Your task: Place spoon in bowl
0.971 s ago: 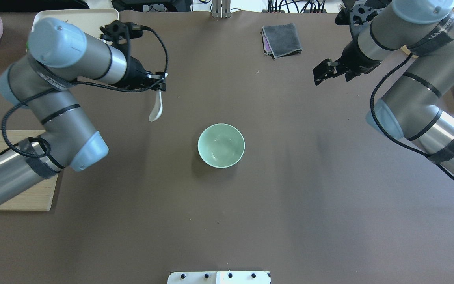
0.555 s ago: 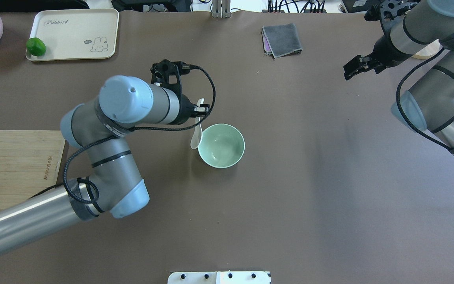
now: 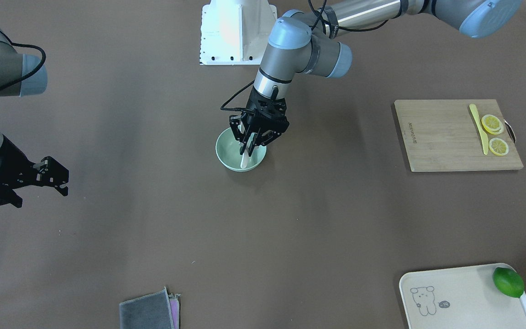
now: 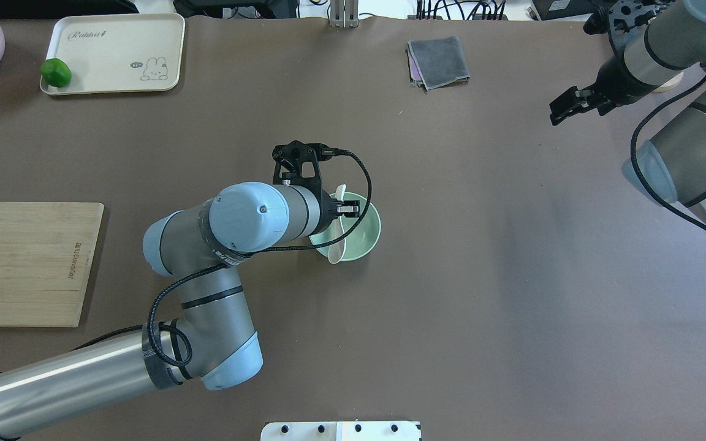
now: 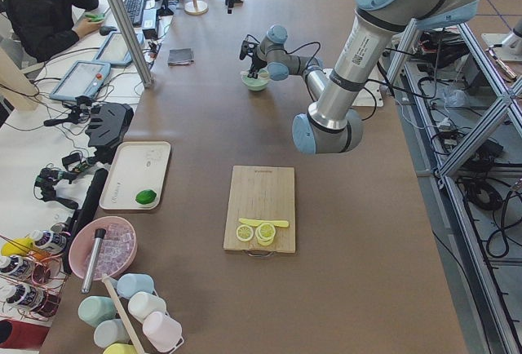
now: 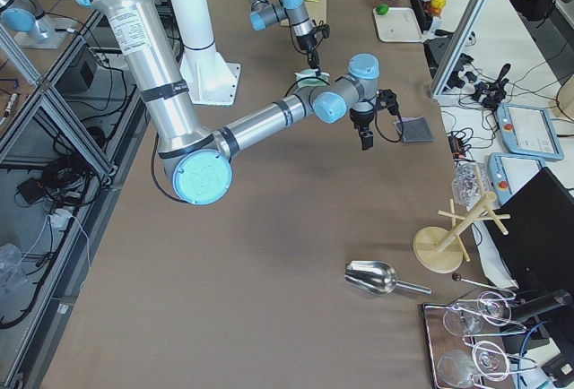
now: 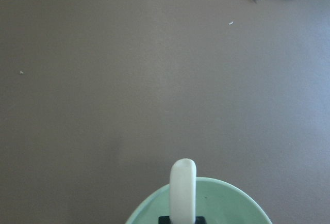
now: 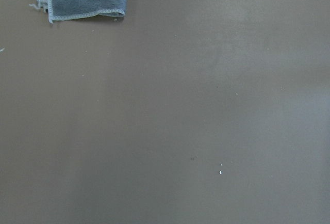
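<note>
Silver-grey tubes, pale blue joint caps: the left arm (image 4: 249,217), centre-left in the overhead frame, trails a looping black cable (image 4: 366,174); the right arm (image 4: 687,153), upper right, wears black bands.

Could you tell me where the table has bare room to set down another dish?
The widest bare patch lies between the bowl and the right gripper, nearer the robot than the folded cloth. There is also room between the tray and the cutting board. It is crowded at the bowl, where the left gripper holds the spoon.

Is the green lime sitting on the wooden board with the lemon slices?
No, the lime lies in a corner of the cream tray, apart from the wooden board that holds the lemon slices.
</note>
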